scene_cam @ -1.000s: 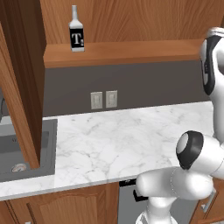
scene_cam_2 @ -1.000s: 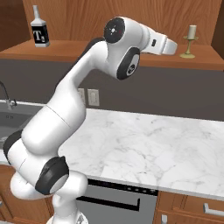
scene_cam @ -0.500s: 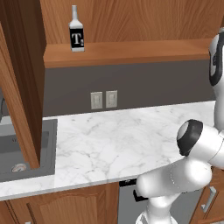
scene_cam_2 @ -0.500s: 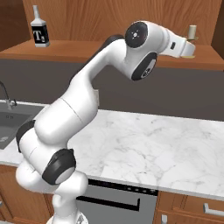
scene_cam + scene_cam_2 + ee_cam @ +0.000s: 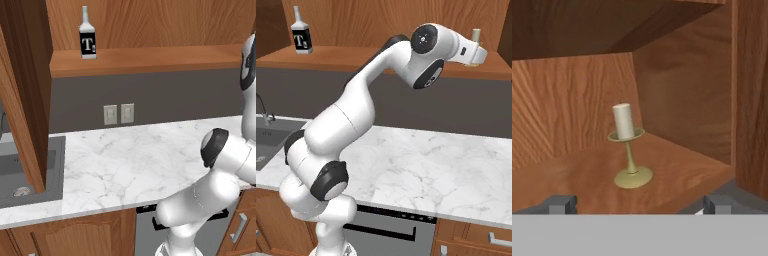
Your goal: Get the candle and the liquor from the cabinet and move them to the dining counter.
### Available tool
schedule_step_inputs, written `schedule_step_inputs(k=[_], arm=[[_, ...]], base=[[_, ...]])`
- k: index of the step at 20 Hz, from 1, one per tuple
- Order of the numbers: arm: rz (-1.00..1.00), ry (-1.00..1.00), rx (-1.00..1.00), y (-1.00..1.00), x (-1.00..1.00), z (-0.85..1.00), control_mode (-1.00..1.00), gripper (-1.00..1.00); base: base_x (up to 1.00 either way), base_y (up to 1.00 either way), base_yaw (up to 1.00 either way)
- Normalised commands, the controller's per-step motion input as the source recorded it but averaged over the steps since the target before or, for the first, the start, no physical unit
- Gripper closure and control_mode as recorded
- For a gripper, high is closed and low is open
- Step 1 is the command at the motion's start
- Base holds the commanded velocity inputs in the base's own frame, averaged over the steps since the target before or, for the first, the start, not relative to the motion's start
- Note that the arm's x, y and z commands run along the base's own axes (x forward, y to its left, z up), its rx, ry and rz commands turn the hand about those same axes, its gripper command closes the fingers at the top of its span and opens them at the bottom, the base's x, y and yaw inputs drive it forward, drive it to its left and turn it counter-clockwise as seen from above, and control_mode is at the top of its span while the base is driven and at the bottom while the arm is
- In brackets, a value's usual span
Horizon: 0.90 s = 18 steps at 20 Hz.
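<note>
Candle (image 5: 627,150) stands upright on the cabinet (image 5: 572,180) shelf, ahead between the wide-spread, empty jaws.

Base views behind arm, sharing cabinet (image 5: 150,60) shelf, hand view close inside

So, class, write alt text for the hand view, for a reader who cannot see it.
A cream candle on an olive-gold stemmed holder stands upright on the shelf of an open wooden cabinet, near its front edge. The open tool faces it from the shelf's front edge, its dark fingertips wide apart, touching nothing.
</note>
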Motion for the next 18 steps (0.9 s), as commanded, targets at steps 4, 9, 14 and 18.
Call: schedule_step_inputs(k=[4, 9, 14, 18], arm=[[0.0, 0.0, 0.0, 0.0, 0.32, 0.0, -1.0, -1.0], [0.0, 0.0, 0.0, 0.0, 0.34, 0.0, -1.0, -1.0], [0.0, 0.0, 0.0, 0.0, 0.33, 0.0, -1.0, -1.0], [0.0, 0.0, 0.0, 0.0, 0.28, 0.0, -1.0, -1.0]], base=[[0.0, 0.0, 0.0], [0.0, 0.0, 0.0], [0.0, 0.0, 0.0], [0.0, 0.0, 0.0]])
